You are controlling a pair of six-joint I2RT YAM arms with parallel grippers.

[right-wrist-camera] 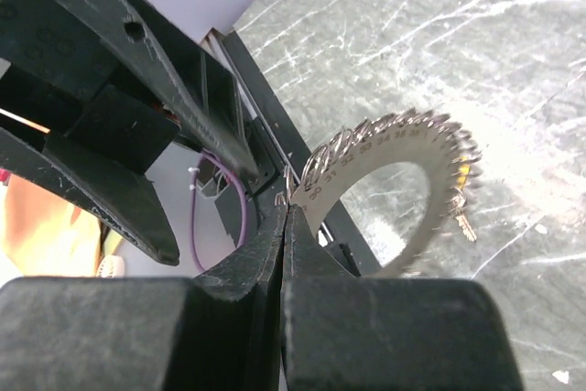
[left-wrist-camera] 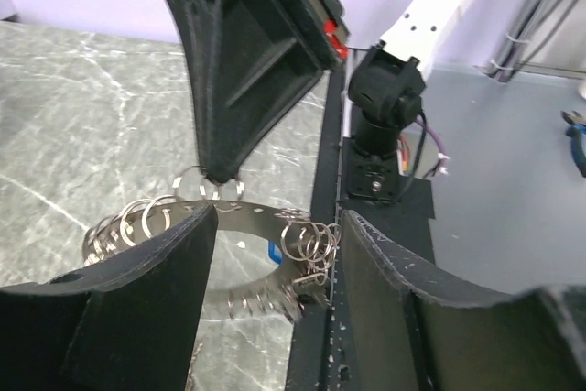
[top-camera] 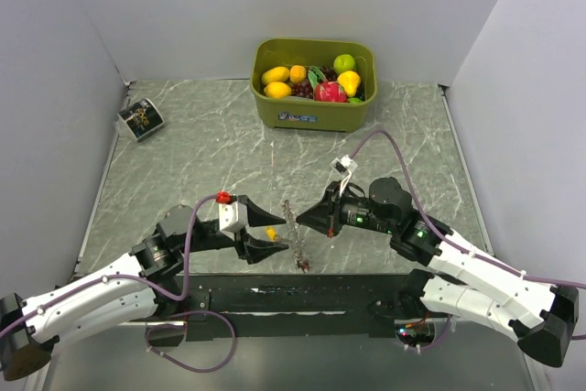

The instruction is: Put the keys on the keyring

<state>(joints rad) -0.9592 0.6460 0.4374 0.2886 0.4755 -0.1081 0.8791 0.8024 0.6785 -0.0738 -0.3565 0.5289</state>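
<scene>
The keyring [top-camera: 293, 226] is a flat numbered metal band [right-wrist-camera: 403, 139] hung with many small wire rings [left-wrist-camera: 316, 240]. It hangs upright over the table's near edge. My right gripper [right-wrist-camera: 291, 200] is shut on its rim, coming from the right in the top view [top-camera: 304, 219]. My left gripper [left-wrist-camera: 279, 217] is open, with part of the band [left-wrist-camera: 256, 215] between its spread fingers. A yellow key [right-wrist-camera: 470, 171] lies on the table below the ring. A dark key [top-camera: 300, 266] dangles at the bottom. A blue bit [left-wrist-camera: 266, 250] shows through the hole.
A green bin [top-camera: 311, 114] of toy fruit stands at the back centre. A small black-and-white mug [top-camera: 139, 119] lies at the back left. A black strip [top-camera: 293, 298] runs along the table's near edge between the arm bases. Grey walls close three sides.
</scene>
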